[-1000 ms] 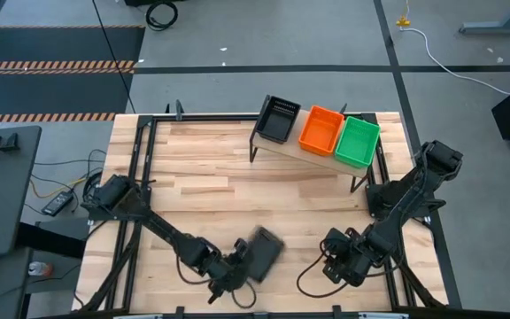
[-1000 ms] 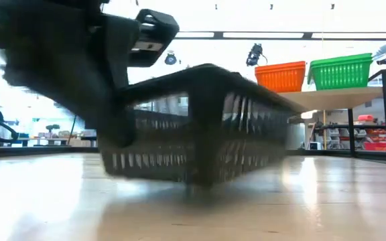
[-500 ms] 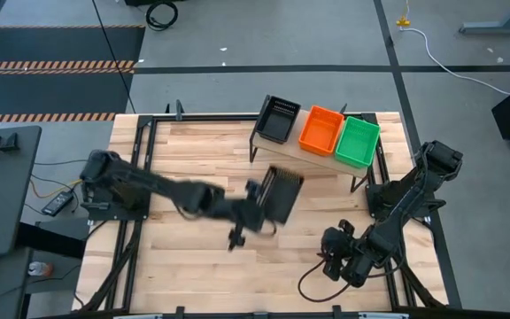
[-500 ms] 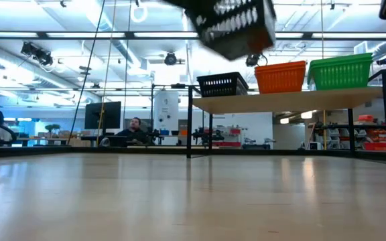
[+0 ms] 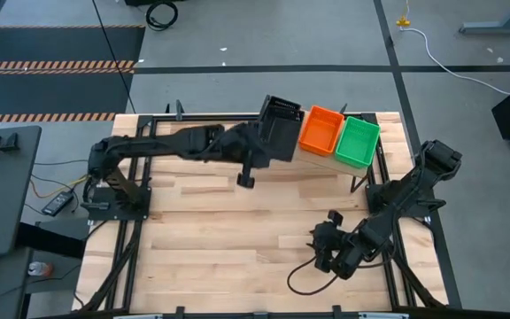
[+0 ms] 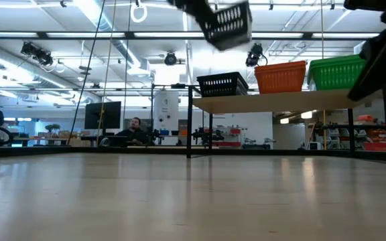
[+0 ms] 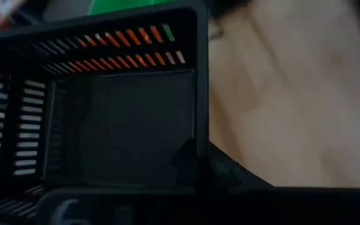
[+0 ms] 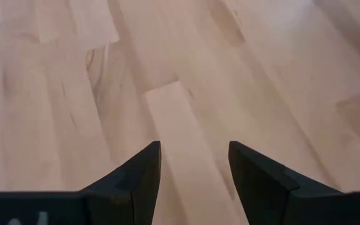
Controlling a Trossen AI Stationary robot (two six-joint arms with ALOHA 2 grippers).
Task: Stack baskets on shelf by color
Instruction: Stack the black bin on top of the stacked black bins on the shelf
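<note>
The left gripper (image 5: 259, 151) is clamped on the rim of a black basket (image 5: 282, 133), held above the shelf (image 6: 293, 100) in the upper centre. This mesh basket looks light and stiff, so a rim grip suits it. The right gripper (image 8: 191, 164) has its fingers apart over the worktop (image 5: 202, 239).

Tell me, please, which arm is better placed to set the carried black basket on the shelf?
The left. Its gripper holds the black basket in the air above the black one on the shelf. The right gripper is open over bare tabletop.
</note>
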